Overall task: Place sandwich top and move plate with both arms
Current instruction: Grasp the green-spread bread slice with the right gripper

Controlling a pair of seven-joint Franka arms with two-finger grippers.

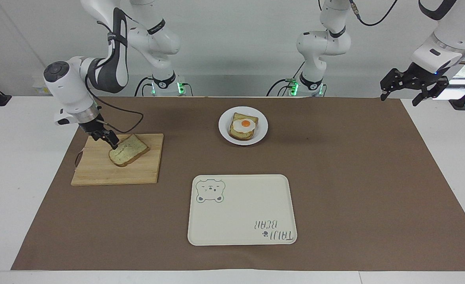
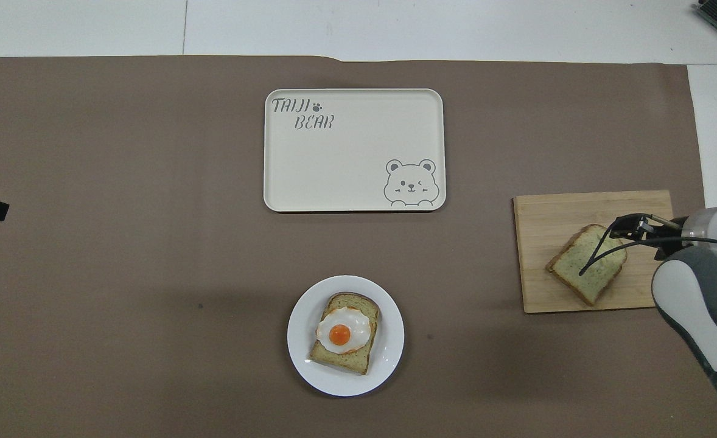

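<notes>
- Jaws, left gripper (image 1: 414, 90): spread apart, gripping nothing; hangs in the air over the table's edge at the left arm's end, where the arm waits; only a dark tip of it is visible at the edge of the overhead view
- Jaws, right gripper (image 1: 112, 142): state cannot be told, the fingers merge into one dark mass; set at the corner of the sandwich top that lies nearest the robots, contact not clear
- Right arm (image 2: 699, 304): cut off by the overhead view's edge, covering part of the cutting board's end
- Plate (image 1: 225, 134): round, white, nearest the robots, mid-table, bearing egg-topped toast (image 1: 243, 127)
- Cutting board (image 1: 98, 173): wooden, toward the right arm's end, slightly farther from the robots than the plate
- Sandwich top (image 1: 130, 151): pale speckled slice with brown crust, lying askew on the board, well apart from the plate; a black cable (image 2: 596, 258) crosses it in the overhead view
- Tray (image 1: 240, 232): cream, rectangular, bear drawing and lettering, farthest from the robots
- Brown mat (image 1: 355, 177): under all items
</notes>
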